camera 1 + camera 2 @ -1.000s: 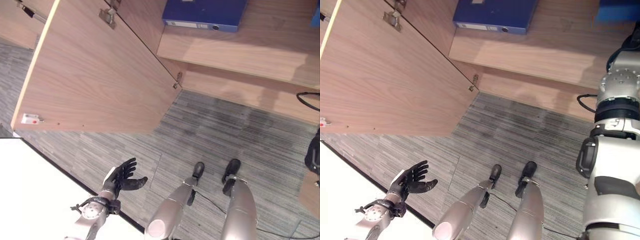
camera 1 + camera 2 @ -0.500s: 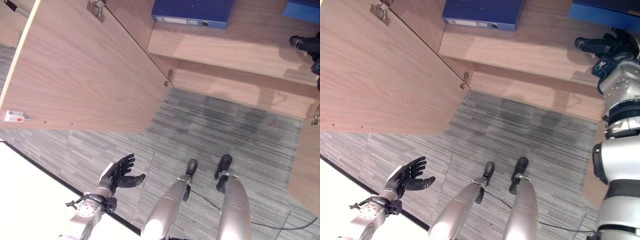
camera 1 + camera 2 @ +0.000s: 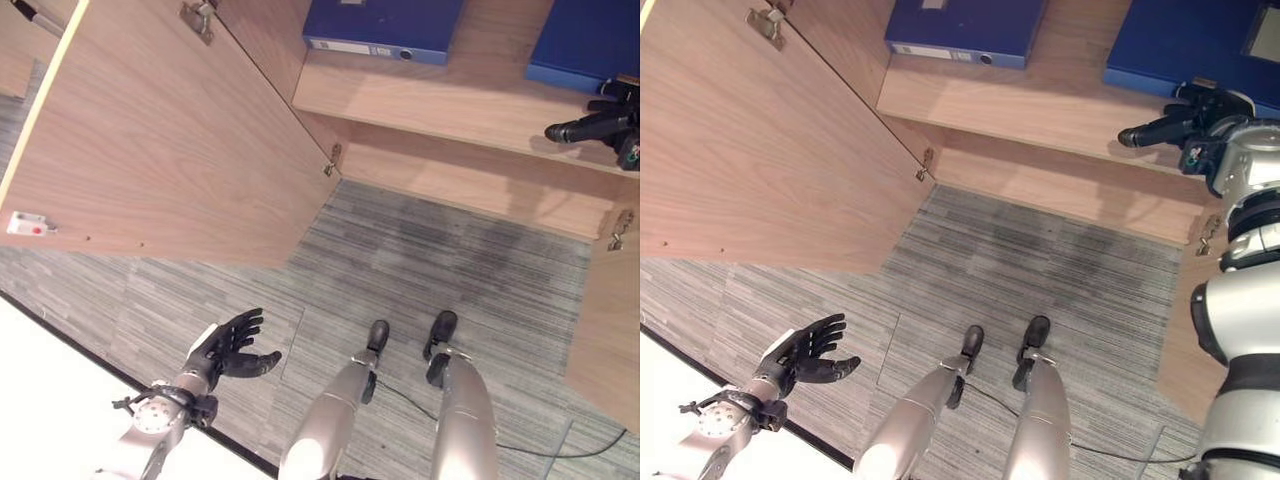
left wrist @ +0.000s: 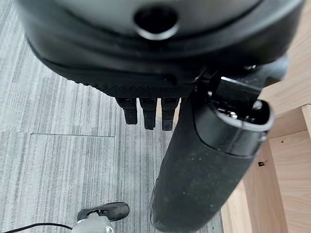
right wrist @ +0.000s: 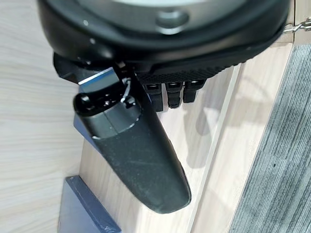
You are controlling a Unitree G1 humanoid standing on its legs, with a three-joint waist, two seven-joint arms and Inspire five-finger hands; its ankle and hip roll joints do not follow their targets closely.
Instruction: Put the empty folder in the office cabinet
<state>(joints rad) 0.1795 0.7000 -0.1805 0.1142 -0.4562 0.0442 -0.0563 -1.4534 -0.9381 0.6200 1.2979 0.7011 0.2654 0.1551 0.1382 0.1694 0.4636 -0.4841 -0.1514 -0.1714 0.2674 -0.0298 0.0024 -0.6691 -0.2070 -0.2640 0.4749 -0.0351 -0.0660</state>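
Right eye view: blue folder (image 3: 1195, 45) flat on cabinet shelf (image 3: 1060, 100); right hand (image 3: 1185, 112) beside it, fingers relaxed, empty.

- The left hand (image 4: 160, 73) takes up the upper part of the left wrist view, its dark bulk spanning the frame
- Short dark fingers (image 4: 148, 112) stand in a row, relaxed and closed on nothing
- The thick black thumb (image 4: 194, 179) juts out beside them, also touching nothing
- Past the hand lies grey striped carpet (image 4: 58, 160), with a thin seam between its tiles
- Light wooden cabinet panels (image 4: 284, 160) stand at one side, meeting the carpet along their edge
- A small metal fitting (image 4: 262, 163) sits on the wood
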